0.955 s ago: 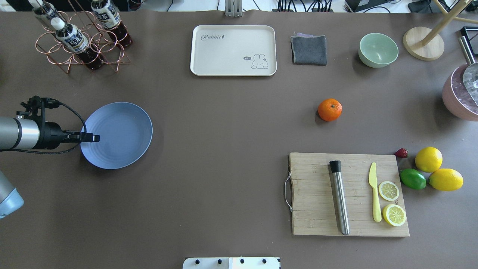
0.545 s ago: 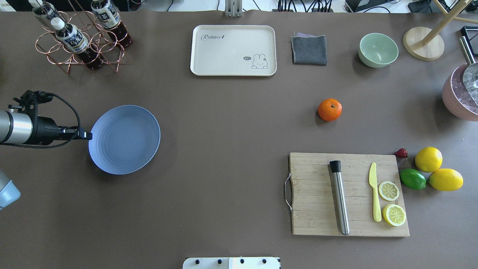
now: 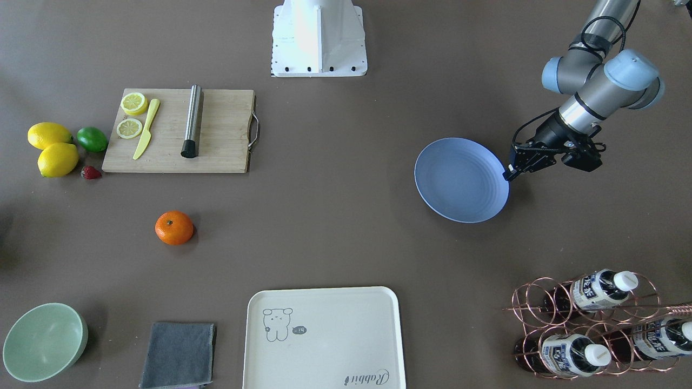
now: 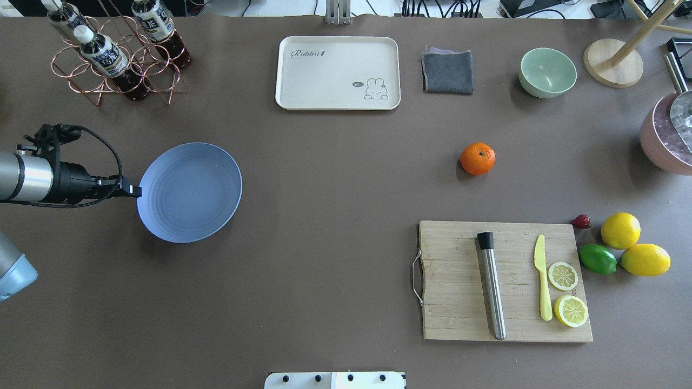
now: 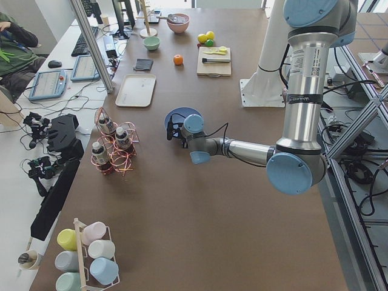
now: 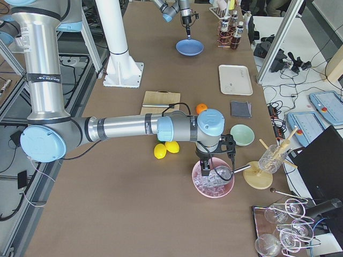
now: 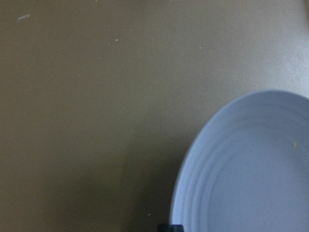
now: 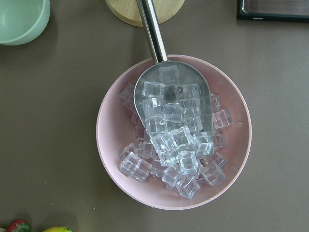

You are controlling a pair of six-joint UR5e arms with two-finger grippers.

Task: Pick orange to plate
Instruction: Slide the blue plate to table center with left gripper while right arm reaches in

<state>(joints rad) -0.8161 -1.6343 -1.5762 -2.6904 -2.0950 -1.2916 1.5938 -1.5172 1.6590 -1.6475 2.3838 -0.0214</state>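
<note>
Since half a second ago the left gripper [image 4: 134,190] has risen, and your plate [image 4: 189,192] has moved up, right and slightly farther away with it. Its fingers are closed on the plate's left rim. Well to the right, the orange [image 4: 477,158] sits alone on the table [image 4: 324,178], on the far side of the cutting board [image 4: 459,281]. At the right end the right gripper [image 6: 214,166] hangs over the pink bowl [image 8: 239,145] of ice — you cannot tell whether its fingers are spread.

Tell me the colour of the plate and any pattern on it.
The plate is periwinkle blue with faint concentric rings; clearest in the overhead exterior view.
</note>
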